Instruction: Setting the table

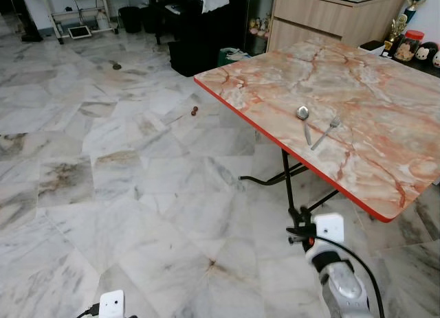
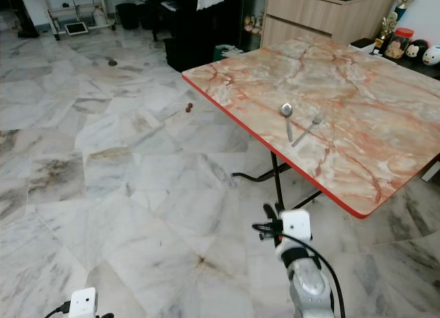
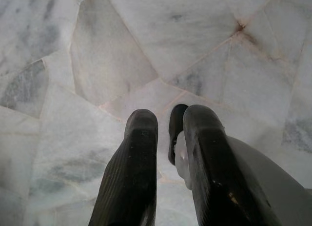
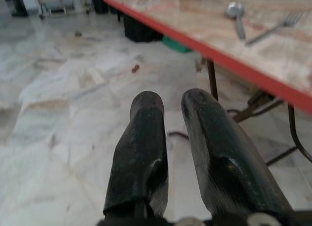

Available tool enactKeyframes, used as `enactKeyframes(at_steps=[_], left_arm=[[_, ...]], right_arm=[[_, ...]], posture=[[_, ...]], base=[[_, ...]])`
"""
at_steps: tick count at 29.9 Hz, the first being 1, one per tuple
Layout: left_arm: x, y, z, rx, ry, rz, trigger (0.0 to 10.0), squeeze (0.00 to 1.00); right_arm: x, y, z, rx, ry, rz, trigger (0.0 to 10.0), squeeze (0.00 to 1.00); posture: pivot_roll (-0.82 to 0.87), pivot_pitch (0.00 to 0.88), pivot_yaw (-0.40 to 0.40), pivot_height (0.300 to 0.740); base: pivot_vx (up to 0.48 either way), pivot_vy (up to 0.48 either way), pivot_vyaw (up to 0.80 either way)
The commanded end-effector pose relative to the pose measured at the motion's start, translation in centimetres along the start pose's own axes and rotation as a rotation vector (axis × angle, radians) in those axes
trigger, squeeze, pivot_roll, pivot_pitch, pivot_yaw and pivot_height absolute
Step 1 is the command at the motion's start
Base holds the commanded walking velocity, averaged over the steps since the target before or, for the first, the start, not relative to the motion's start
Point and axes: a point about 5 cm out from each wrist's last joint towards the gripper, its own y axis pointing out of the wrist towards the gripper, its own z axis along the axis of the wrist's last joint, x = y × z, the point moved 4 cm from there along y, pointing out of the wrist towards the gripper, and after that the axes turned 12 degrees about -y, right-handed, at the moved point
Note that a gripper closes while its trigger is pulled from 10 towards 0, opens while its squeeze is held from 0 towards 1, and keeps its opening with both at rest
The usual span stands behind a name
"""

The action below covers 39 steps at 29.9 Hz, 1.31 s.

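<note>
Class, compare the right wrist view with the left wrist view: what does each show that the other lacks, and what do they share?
Right wrist view alone: the table with its red edge, a spoon and a fork lying side by side on it, and the table's black legs below. The right claw sits above table height.

Left wrist view alone: the left claw pointing down at the floor, with something pale and black between its fingers; I cannot tell what.

Both: two black fingers over the grey-white marble floor.
</note>
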Motion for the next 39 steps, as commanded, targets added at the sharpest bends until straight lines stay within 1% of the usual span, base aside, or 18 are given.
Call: enactKeyframes(at_steps=[1, 2, 6, 7, 9, 11, 16, 18, 20, 23, 25, 27, 30, 34, 36, 39], left_arm=[[-0.6, 0.0, 0.6, 0.016, 0.008, 0.013, 10.0, 0.0], [-1.0, 0.0, 0.9, 0.023, 0.01, 0.016, 10.0, 0.0], [-2.2, -0.2, 1.2, 0.032, 0.01, 0.028, 10.0, 0.0], [-3.0, -0.3, 1.3, 0.033, 0.011, 0.035, 10.0, 0.0], [-3.2, -0.4, 1.3, 0.033, 0.011, 0.037, 10.0, 0.0], [-4.0, -0.6, 1.4, 0.035, 0.01, 0.046, 10.0, 0.0], [-4.4, -0.6, 1.4, 0.034, 0.006, 0.054, 10.0, 0.0], [-4.2, -0.6, 1.2, 0.031, 0.004, 0.054, 10.0, 0.0], [-3.8, -0.5, 1.0, 0.023, 0.008, 0.051, 10.0, 0.0], [-2.6, -0.3, 0.7, 0.016, 0.008, 0.04, 10.0, 0.0], [-1.7, -0.1, 0.6, 0.012, 0.013, 0.031, 10.0, 0.0], [-1.0, 0.0, 0.6, 0.01, 0.021, 0.022, 10.0, 0.0], [-0.8, 0.0, 0.6, 0.011, 0.022, 0.02, 10.0, 0.0], [-0.7, 0.0, 0.7, 0.012, 0.025, 0.02, 10.0, 0.0], [-0.8, 0.0, 0.7, 0.011, 0.026, 0.021, 10.0, 0.0], [-1.4, 0.0, 0.9, 0.011, 0.026, 0.03, 10.0, 0.0]], right_arm=[[0.6, 0.9, 1.6, 0.042, 0.012, -0.033, 10.0, 0.0], [0.8, 1.5, 2.6, 0.068, 0.027, -0.049, 10.0, 0.0], [0.9, 2.8, 4.7, 0.12, 0.034, -0.067, 10.0, 0.0], [0.9, 3.5, 5.7, 0.143, 0.042, -0.068, 10.0, 0.0], [0.8, 3.6, 6.0, 0.15, 0.045, -0.068, 10.0, 0.0], [0.5, 4.2, 6.6, 0.158, 0.047, -0.053, 10.0, 0.0], [0.4, 4.4, 6.7, 0.149, 0.05, -0.052, 10.0, 0.0], [0.5, 4.5, 6.5, 0.14, 0.051, -0.056, 10.0, 0.0], [0.5, 4.5, 6.4, 0.132, 0.055, -0.059, 10.0, 0.0], [0.6, 4.6, 5.9, 0.093, 0.046, -0.07, 10.0, 0.0], [0.6, 4.6, 5.5, 0.072, 0.082, -0.075, 10.0, 0.0], [0.5, 4.6, 5.6, 0.076, 0.078, -0.073, 10.0, 0.0], [0.4, 4.6, 5.9, 0.09, 0.084, -0.074, 10.0, 0.0], [0.0, 4.8, 6.3, 0.107, 0.084, -0.07, 10.0, 0.0], [-0.1, 4.9, 6.4, 0.106, 0.091, -0.069, 10.0, 0.0], [-0.3, 5.1, 6.3, 0.09, 0.1, -0.068, 10.0, 0.0]], posture=[[0.01, 0.011, -0.013, 0.74], [0.01, 0.01, -0.012, 0.74], [0.01, 0.011, -0.009, 0.74], [0.01, 0.011, -0.007, 0.74], [0.01, 0.011, -0.007, 0.74], [0.01, 0.01, -0.006, 0.74], [0.01, 0.007, -0.007, 0.74], [0.01, 0.0, -0.005, 0.74], [0.01, 0.0, -0.005, 0.74], [0.01, 0.0, -0.003, 0.74], [0.01, 0.0, -0.003, 0.74], [0.01, 0.0, -0.003, 0.74], [0.01, 0.0, -0.001, 0.74], [0.01, 0.0, -0.002, 0.74], [0.02, 0.003, -0.003, 0.74], [0.02, 0.003, -0.003, 0.74]], base=[[0.0, 0.0, 0.0], [0.0, 0.0, 0.0], [0.0, 0.0, 0.0], [0.0, 0.0, 0.0], [0.0, 0.0, 0.0], [0.0, 0.0, 0.0], [0.0, 0.0, 0.0], [0.0, 0.0, 0.0], [0.0, 0.0, 0.0], [0.0, 0.086, -0.16], [0.0, 0.313, -0.79], [0.0, 0.48, -0.78], [0.0, 0.335, -0.26], [0.0, 0.0, 0.0], [0.0, 0.0, 0.0], [0.0, 0.0, 0.0]])
